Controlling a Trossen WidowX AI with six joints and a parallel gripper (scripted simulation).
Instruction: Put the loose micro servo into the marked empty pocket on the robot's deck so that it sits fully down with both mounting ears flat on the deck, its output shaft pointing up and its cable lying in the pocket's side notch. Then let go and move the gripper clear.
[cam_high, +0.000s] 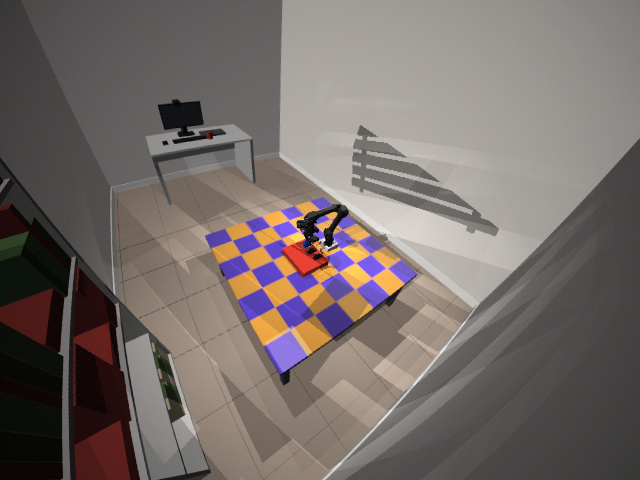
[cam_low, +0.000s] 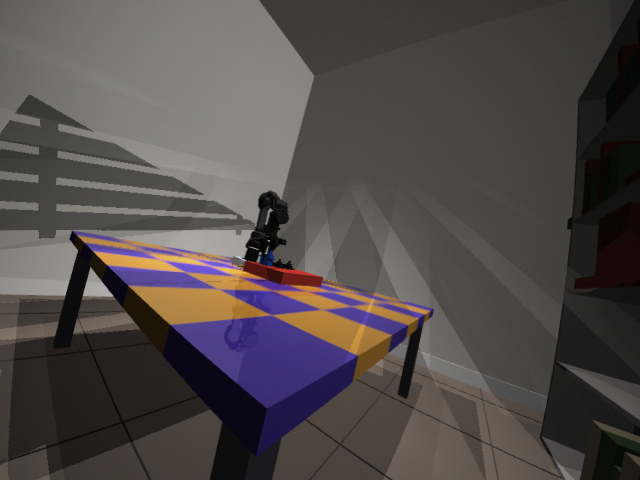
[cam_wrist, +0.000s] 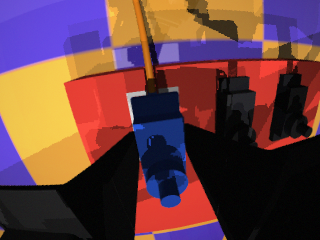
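The blue micro servo (cam_wrist: 159, 137) (cam_high: 306, 243) (cam_low: 267, 258) is between the fingers of my gripper (cam_wrist: 159, 134), which is shut on it. Its output shaft points up toward the wrist camera. The servo is over the marked pocket (cam_wrist: 131, 104) in the red deck (cam_wrist: 85, 102) (cam_high: 303, 266) (cam_low: 302, 277). Only the far corners of the pocket's white outline show past the servo; the opening is hidden. The orange cable (cam_wrist: 143, 37) runs from the servo's far end across the deck's far edge, near the dark side notch. I cannot tell how deep the servo is or whether its ears touch the deck.
Two black servos (cam_wrist: 237, 107) (cam_wrist: 292, 102) stand on the deck to the right of the blue one in the wrist view. The deck lies on a purple and orange checkered table (cam_high: 255, 302) (cam_low: 248, 330). The arm's white base (cam_high: 328, 244) is close beside the deck.
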